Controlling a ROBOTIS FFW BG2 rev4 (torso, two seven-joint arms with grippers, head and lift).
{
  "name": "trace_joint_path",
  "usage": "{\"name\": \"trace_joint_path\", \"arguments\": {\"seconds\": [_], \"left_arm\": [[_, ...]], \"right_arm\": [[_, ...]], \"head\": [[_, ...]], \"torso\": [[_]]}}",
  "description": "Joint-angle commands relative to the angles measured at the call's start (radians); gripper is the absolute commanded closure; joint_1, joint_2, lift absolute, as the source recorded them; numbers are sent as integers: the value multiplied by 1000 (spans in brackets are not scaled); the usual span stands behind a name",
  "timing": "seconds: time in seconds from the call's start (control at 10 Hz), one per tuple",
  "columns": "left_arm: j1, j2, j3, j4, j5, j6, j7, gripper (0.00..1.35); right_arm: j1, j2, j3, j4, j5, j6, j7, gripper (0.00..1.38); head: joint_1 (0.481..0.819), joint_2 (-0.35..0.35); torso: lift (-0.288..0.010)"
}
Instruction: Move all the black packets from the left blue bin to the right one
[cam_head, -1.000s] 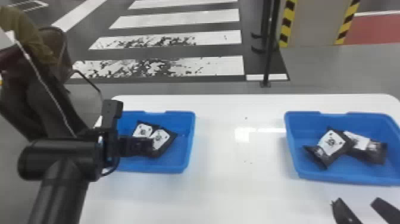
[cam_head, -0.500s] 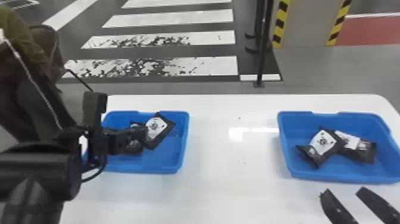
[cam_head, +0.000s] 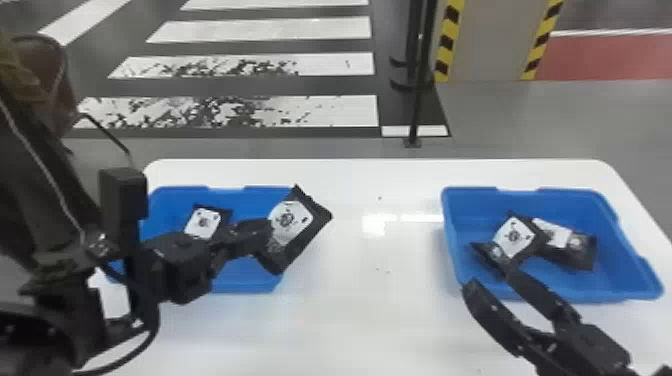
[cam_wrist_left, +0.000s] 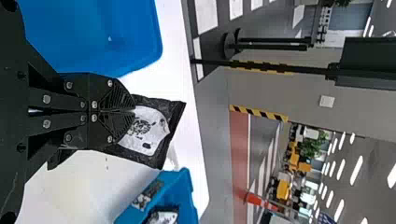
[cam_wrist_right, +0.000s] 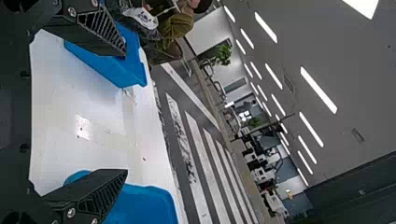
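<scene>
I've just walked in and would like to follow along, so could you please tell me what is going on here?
The robot is moving black packets between two bins. Its left gripper is shut on a raised packet at the edge of the left blue bin, where another packet lies. The right blue bin holds two packets. The right gripper is open and empty by that bin's near edge.

No words or numbers can be read; the flat black packet (cam_head: 296, 234) at the left gripper's (cam_head: 267, 231) fingertips bears a white label (cam_head: 289, 219) with a dark round mark.
</scene>
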Motion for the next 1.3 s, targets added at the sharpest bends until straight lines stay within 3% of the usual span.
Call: {"name": "trace_joint_path", "arguments": {"seconds": [0.0,0.2,0.5,0.9,1.0,1.1,1.2], "left_arm": [[51,-10,-26,-20,56,-31,-2,1208],[78,-21,-48,-20,89,-29,-4,1208],[63,-24,-92,-20,121,-24,-4,1208],[51,-21,-139,-5,151,-14,-4,1208],[48,-21,-141,0,153,-14,-2,1208],[48,-21,-143,2,153,-14,-4,1208],[46,-21,-141,2,153,-14,-2,1208]], "right_arm": [[-49,-23,59,25,-90,62,4,130],[-135,-56,156,94,-192,92,15,127],[-250,-57,218,202,-256,92,24,125],[-311,-54,262,236,-264,92,24,136],[-314,-54,270,238,-260,92,24,371],[-311,-56,270,236,-242,92,24,1009],[-311,-56,270,236,-238,77,24,1251]], "head": [[695,55],[695,69],[695,113],[695,93],[695,94],[695,98],[695,99]], "torso": [[-140],[-140],[-140],[-140],[-140],[-140],[-140]]}}
